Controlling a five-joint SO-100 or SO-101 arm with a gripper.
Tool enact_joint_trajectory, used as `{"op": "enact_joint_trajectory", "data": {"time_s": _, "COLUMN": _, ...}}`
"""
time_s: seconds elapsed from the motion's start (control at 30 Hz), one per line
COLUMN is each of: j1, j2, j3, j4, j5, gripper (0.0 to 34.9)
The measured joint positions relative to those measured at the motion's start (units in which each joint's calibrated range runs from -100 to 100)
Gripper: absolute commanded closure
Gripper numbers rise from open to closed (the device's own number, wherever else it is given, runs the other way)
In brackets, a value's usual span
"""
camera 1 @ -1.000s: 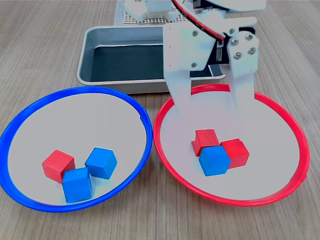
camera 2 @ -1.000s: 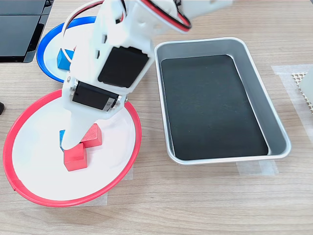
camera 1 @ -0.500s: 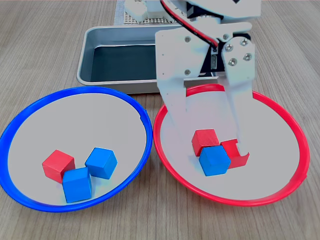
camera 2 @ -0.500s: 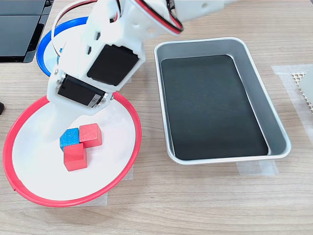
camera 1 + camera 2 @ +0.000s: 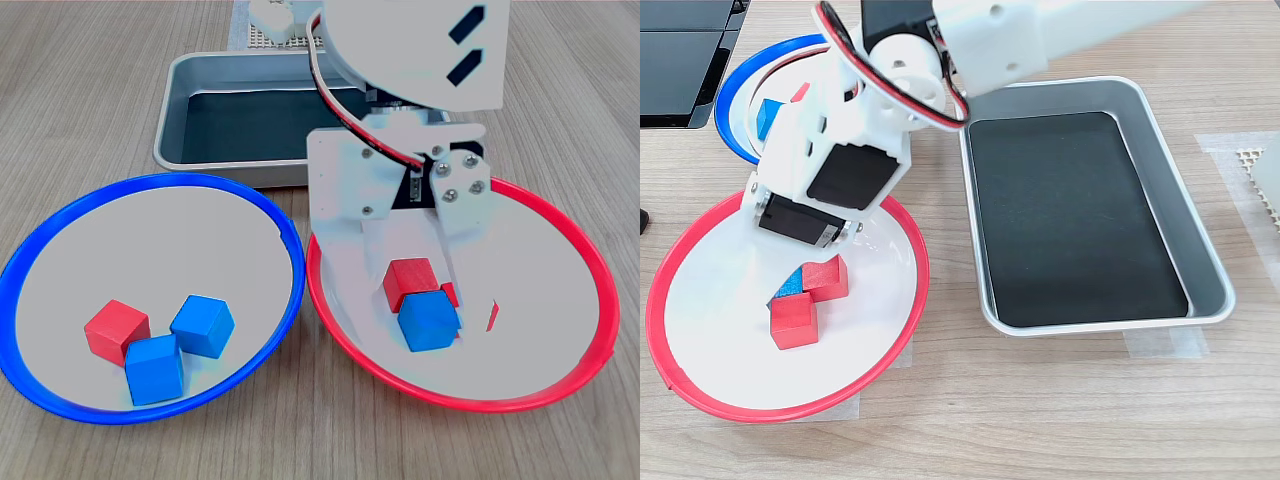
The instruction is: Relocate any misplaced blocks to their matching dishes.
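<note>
White tool (image 5: 425, 305), jaws spread, lowered into the red plate (image 5: 585, 250) astride the blue cube (image 5: 428, 320), which lies against two red cubes (image 5: 793, 320). The blue plate (image 5: 60, 220) carries two blue cubes (image 5: 202, 325) and one red cube (image 5: 116, 329). A grey tray (image 5: 1200, 250) sits beside them on the desk (image 5: 80, 100).

White plastic arm (image 5: 970, 40), black servo blocks, red-black-white cable, silver screws on wrist plate

Three red blocks (image 5: 116, 329) and three blue blocks (image 5: 202, 325) show in the first exterior view, plus two plates (image 5: 60, 225) and one metal tray (image 5: 185, 75).
</note>
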Motion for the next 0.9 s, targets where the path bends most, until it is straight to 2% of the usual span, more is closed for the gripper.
{"op": "enact_joint_trajectory", "data": {"time_s": 0.73, "j1": -0.88, "j2": 1.45, "j3": -1.54, "j4": 2.77, "j5": 0.29, "gripper": 15.7}}
{"op": "enact_joint_trajectory", "data": {"time_s": 0.9, "j1": -1.42, "j2": 1.02, "j3": -0.64, "j4": 2.77, "j5": 0.29, "gripper": 17.7}}
